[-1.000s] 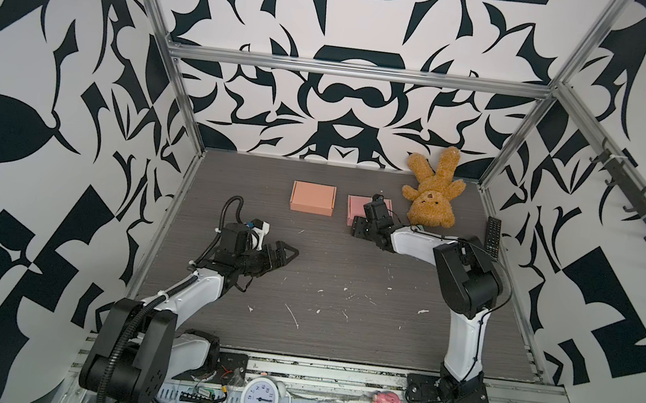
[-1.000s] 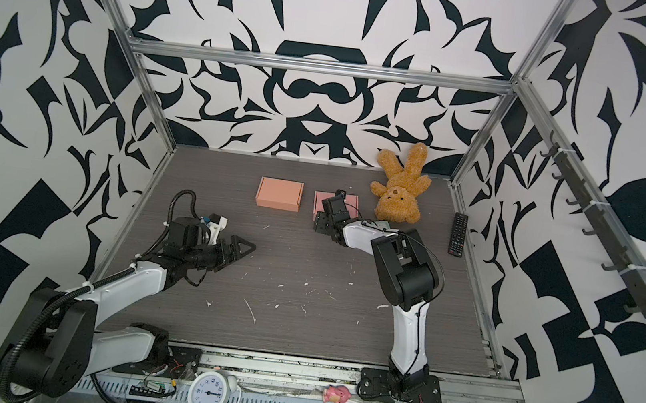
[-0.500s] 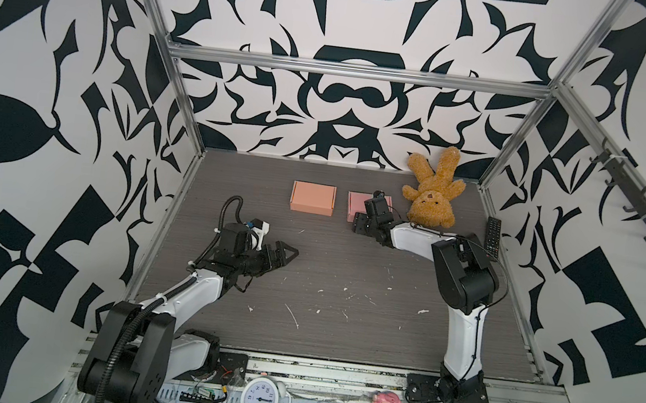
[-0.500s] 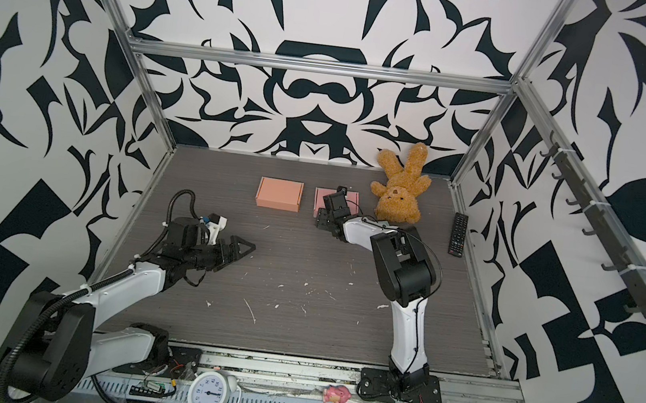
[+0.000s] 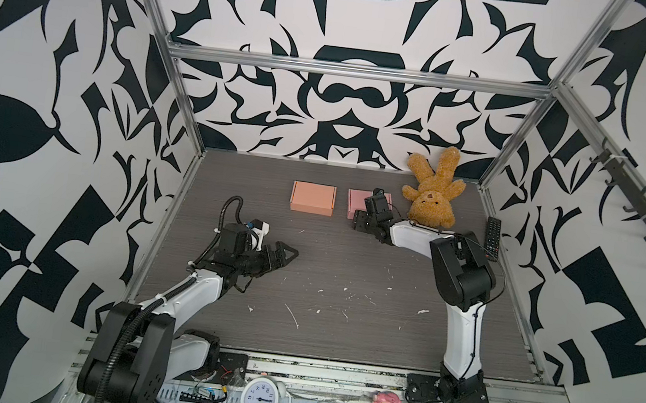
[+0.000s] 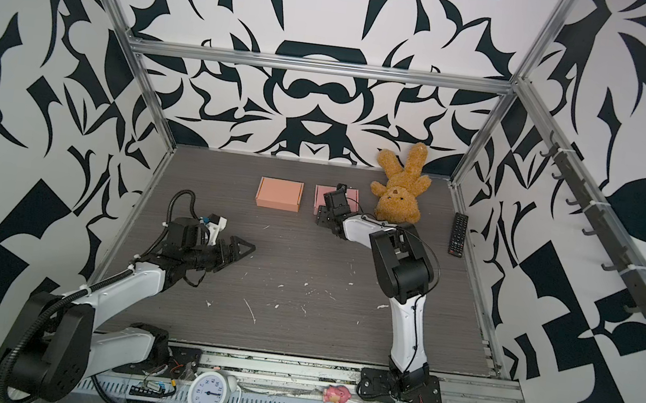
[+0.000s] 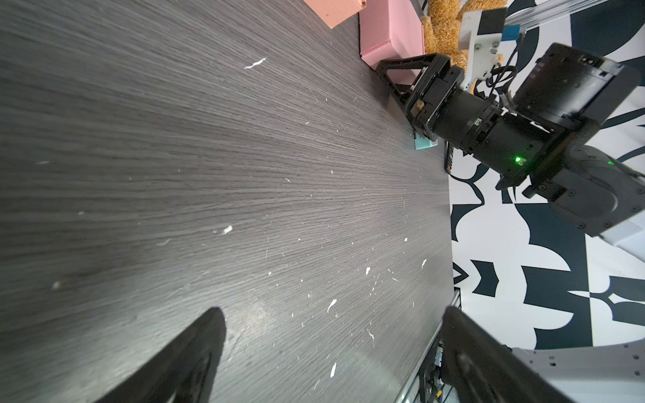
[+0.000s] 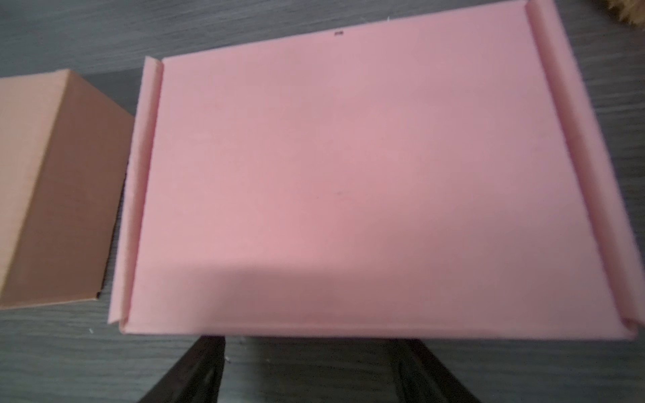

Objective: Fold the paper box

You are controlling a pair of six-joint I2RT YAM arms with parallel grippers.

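Observation:
The pink paper box point(image 8: 349, 174) lies at the back of the table point(image 5: 345, 280), with its top panel flat and a narrow flap along each side. It also shows in both top views point(image 5: 356, 199) point(image 6: 323, 194) and in the left wrist view point(image 7: 391, 31). My right gripper point(image 8: 310, 343) point(image 5: 367, 216) point(image 6: 332, 212) is open at the box's front edge, with its fingertips point(image 8: 213, 345) right at that edge and nothing between them. My left gripper point(image 7: 333, 314) point(image 5: 293, 254) point(image 6: 250, 248) stands open and empty, low over the left of the table, far from the box.
An orange closed box point(image 5: 312, 198) point(image 8: 45, 192) sits just left of the pink one. A teddy bear point(image 5: 432, 201) lies at the back right, and a remote point(image 5: 492, 236) lies by the right wall. White scraps point(image 5: 294, 318) dot the table. A clock point(image 5: 261, 399) and a pink toy point(image 5: 385, 400) sit on the front rail.
The right arm has shifted slightly towards the pink box. The left arm has not moved.

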